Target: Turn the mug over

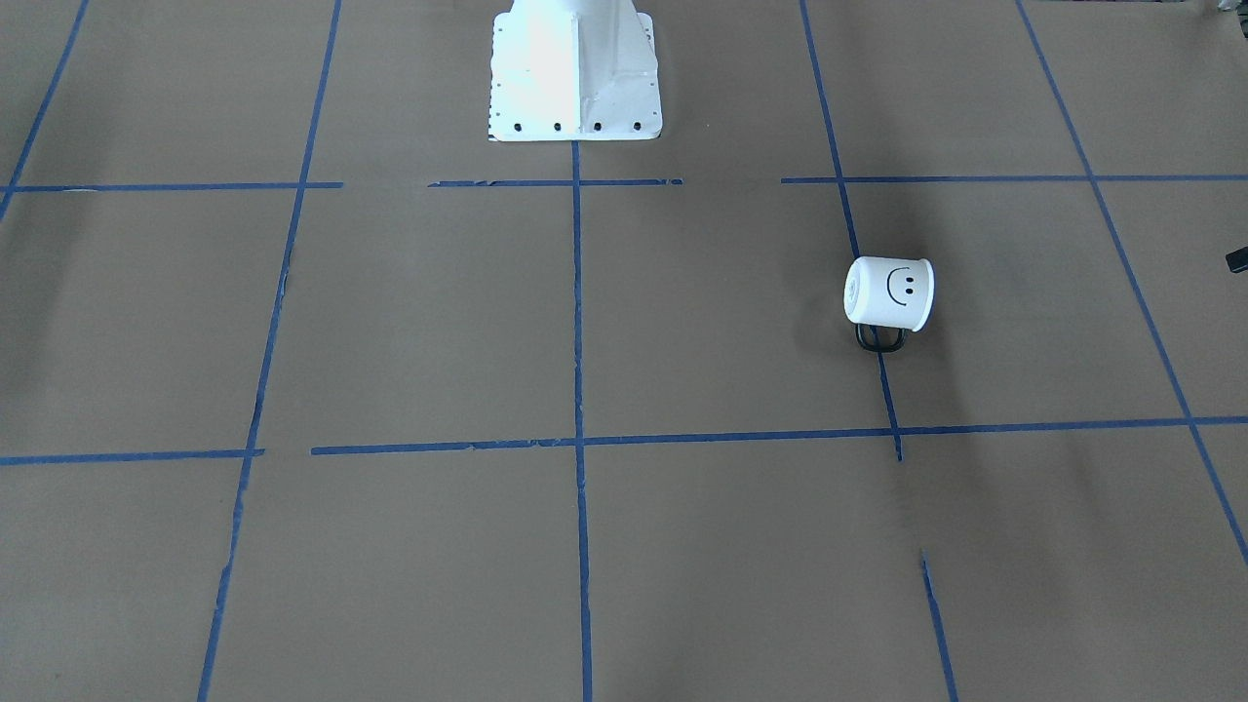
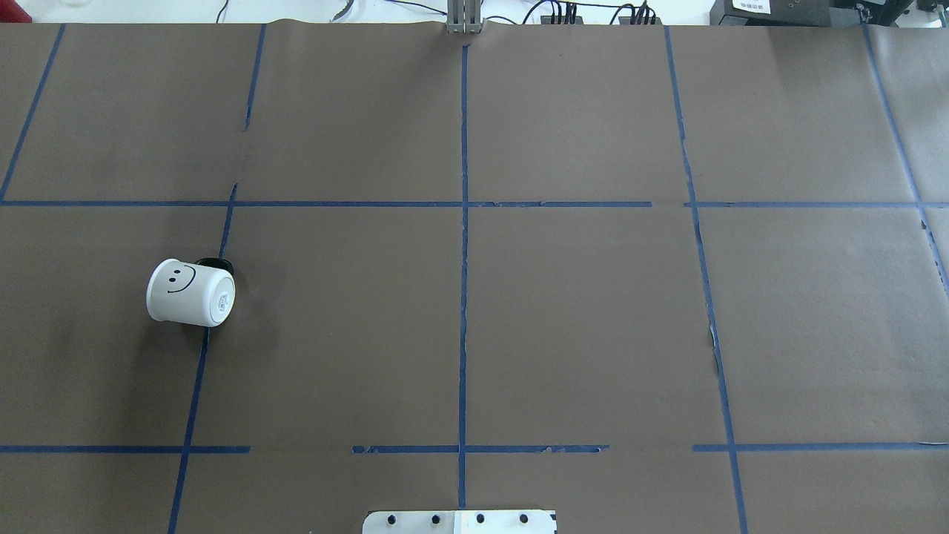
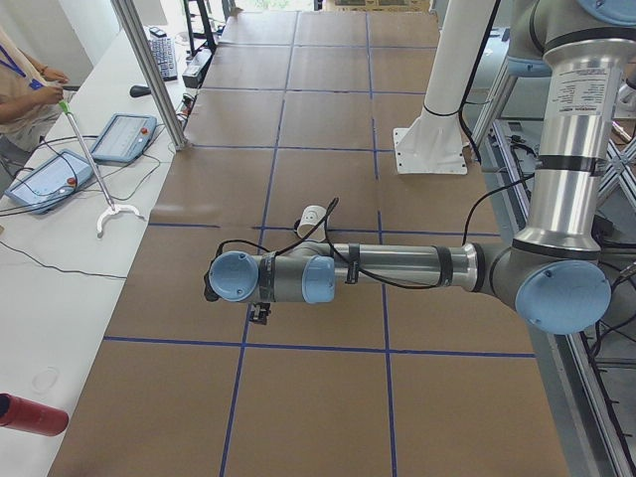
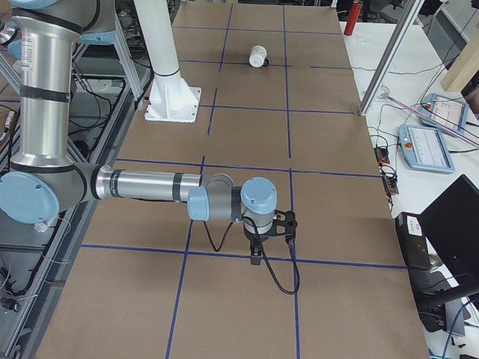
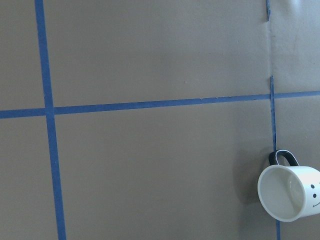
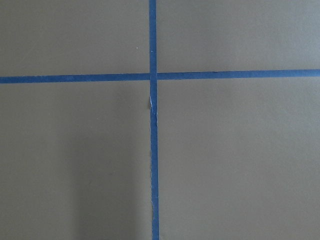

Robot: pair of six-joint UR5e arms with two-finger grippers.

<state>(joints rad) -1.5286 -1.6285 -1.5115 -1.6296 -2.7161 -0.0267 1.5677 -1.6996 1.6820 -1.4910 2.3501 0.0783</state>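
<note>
The white mug (image 2: 191, 293) with a black smiley face lies on its side on the brown table, on the robot's left half. Its base faces the table's middle and its black handle (image 2: 215, 262) points away from the robot. It also shows in the front view (image 1: 887, 292), the exterior left view (image 3: 313, 216), the exterior right view (image 4: 258, 55), and open mouth first in the left wrist view (image 5: 289, 193). My left gripper (image 3: 260, 313) hangs above the table, apart from the mug, toward the table's left end. My right gripper (image 4: 256, 254) hangs far from the mug. The right one is open; I cannot tell whether the left one is open.
The white robot base (image 1: 575, 73) stands at the table's near middle edge. Blue tape lines (image 2: 463, 259) divide the brown paper into squares. A side bench holds tablets (image 3: 124, 137) and a red can (image 3: 30, 414). An operator (image 3: 25, 84) stands at the bench.
</note>
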